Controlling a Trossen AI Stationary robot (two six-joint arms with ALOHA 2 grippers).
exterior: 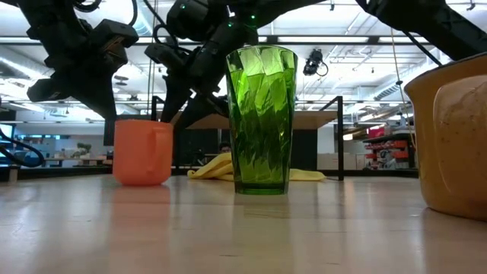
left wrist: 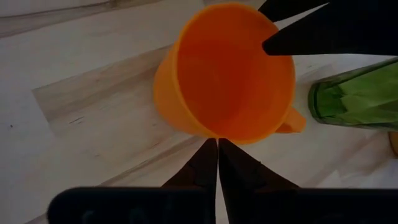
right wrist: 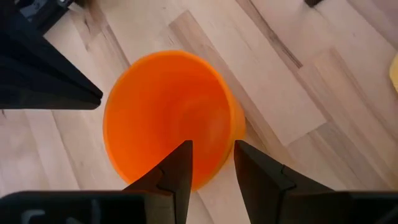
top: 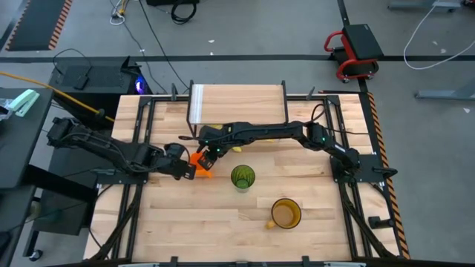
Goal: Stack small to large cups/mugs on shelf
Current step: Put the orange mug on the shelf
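The small orange mug (top: 201, 166) stands upright on the tabletop, left of the green tumbler (top: 243, 178); the amber mug (top: 285, 213) stands nearer the front. The shelf (top: 237, 104) is at the far edge with no cup on it. My left gripper (left wrist: 217, 140) is shut, its tips at the orange mug's rim on the side away from the handle. My right gripper (right wrist: 212, 147) is open above the mug (right wrist: 165, 115). One of its fingers is inside the mug and the other outside, away from the handle (right wrist: 240, 127). My left gripper comes slanting down from the table's left, and its shut fingertips (left wrist: 211, 152) meet the edge of the orange mug's rim (left wrist: 214, 134). I cannot tell whether they touch it or pinch it. The mug stands upright on the table.
A yellow cloth (exterior: 209, 167) lies on the table under the shelf, behind the cups. The two arms meet over the orange mug, close to each other. Black frame rails (top: 141, 119) run along the table's sides. Bare wood lies at the near left.
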